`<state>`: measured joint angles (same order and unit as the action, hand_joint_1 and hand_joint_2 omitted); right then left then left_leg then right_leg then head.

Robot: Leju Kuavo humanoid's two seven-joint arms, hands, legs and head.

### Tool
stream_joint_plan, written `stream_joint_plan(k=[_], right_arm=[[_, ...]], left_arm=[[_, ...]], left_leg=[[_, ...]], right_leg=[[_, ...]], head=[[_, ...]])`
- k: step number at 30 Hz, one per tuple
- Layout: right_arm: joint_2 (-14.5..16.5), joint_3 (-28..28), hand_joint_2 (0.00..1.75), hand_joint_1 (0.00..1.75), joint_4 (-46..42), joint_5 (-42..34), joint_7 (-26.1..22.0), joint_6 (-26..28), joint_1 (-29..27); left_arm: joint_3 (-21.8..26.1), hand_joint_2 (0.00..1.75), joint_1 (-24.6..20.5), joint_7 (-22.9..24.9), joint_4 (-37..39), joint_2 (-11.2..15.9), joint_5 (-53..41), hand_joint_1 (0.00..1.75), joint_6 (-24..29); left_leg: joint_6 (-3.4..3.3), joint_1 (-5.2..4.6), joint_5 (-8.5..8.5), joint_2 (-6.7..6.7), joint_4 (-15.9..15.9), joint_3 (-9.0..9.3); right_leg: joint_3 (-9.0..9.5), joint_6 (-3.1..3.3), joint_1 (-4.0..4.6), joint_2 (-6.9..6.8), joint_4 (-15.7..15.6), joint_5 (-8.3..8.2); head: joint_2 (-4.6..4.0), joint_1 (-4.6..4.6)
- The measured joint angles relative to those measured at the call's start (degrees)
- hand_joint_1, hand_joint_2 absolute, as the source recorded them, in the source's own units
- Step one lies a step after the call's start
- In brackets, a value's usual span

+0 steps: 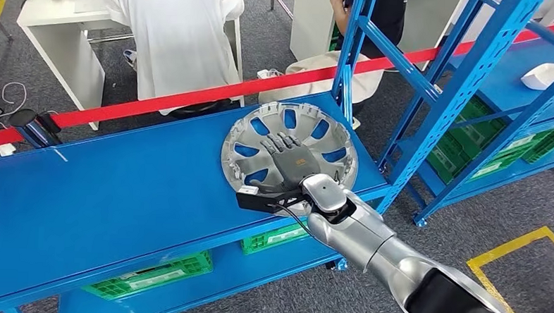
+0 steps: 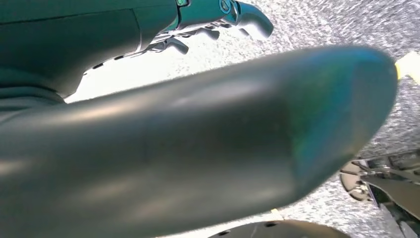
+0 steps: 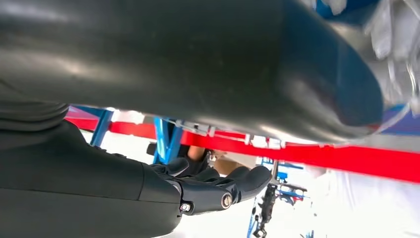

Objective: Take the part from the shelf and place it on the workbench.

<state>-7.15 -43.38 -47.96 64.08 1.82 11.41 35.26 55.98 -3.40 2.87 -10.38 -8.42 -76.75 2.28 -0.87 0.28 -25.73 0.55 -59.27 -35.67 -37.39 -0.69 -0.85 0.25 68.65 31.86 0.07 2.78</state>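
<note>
The part is a silver wheel cover [image 1: 331, 141] with oval cut-outs, lying flat at the right end of the blue shelf [image 1: 117, 199]. My right hand [image 1: 288, 160] hovers palm down above its centre, fingers spread and pointing away from me, with nothing gripped. In the right wrist view the right hand [image 3: 198, 193] shows its thick thumb and dark fingers apart, and a blurred silver edge of the cover [image 3: 396, 29] sits beside the thumb. My left hand [image 2: 208, 25] hangs over the grey floor, fingers loosely bent and holding nothing.
A red tape [image 1: 192, 96] runs behind the shelf, and a person in white [image 1: 174, 32] sits beyond it. A blue upright [image 1: 349, 54] rises just behind the cover. Green crates [image 1: 149, 278] sit on the lower level. A second blue rack [image 1: 517, 89] stands to the right.
</note>
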Motion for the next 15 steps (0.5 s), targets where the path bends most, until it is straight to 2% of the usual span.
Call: stream_joint_plan(k=[1, 2, 3, 6, 15], right_arm=[[0.04, 0.05, 0.0, 0.0, 0.08, -0.15, -0.14, 0.01, -0.02], [0.19, 0.09, 0.0, 0.0, 0.15, -0.28, -0.32, 0.01, -0.03], [0.46, 0.14, 0.0, 0.0, 0.21, -0.38, -0.46, -0.01, -0.12], [1.87, 0.26, 0.0, 0.0, 0.4, -0.55, -0.6, -0.25, -0.52], [6.05, 0.58, 0.0, 0.0, -0.49, -4.57, -0.57, -3.07, -4.61]], left_arm=[[0.0, 0.0, -0.03, -0.15, 0.01, -0.03, 0.04, 0.0, 0.04], [0.0, 0.0, -0.12, -0.17, 0.01, -0.06, 0.09, 0.0, 0.08], [0.0, 0.0, -0.23, -0.11, 0.0, -0.07, 0.16, 0.0, 0.11], [0.0, 0.0, -0.41, 0.22, -0.04, 0.04, 0.38, 0.0, 0.18], [0.0, 0.0, -0.48, 0.06, -0.04, 0.03, 0.37, 0.0, 0.19]], left_leg=[[0.19, -0.15, -0.39, 0.1, -0.07, 0.47], [0.43, -0.24, -0.68, 0.22, -0.14, 0.68], [0.65, -0.35, -0.89, 0.31, -0.21, 0.71], [0.76, -0.42, -0.98, 0.3, 0.0, 0.75], [1.55, -0.4, -0.93, 0.18, 0.88, 1.52]], right_leg=[[0.79, 0.4, 0.23, -0.01, -3.59, -2.53], [1.65, 0.72, 0.39, -0.01, -6.5, -3.98], [2.2, 0.88, 0.5, 0.02, -8.32, -4.58], [2.64, 0.8, 0.56, 0.32, -9.37, -4.38], [2.94, 1.42, 0.62, 0.42, -9.33, -3.97]], head=[[0.0, -0.04], [0.0, -0.05], [0.0, -0.06], [0.0, -0.05], [0.0, -0.05]])
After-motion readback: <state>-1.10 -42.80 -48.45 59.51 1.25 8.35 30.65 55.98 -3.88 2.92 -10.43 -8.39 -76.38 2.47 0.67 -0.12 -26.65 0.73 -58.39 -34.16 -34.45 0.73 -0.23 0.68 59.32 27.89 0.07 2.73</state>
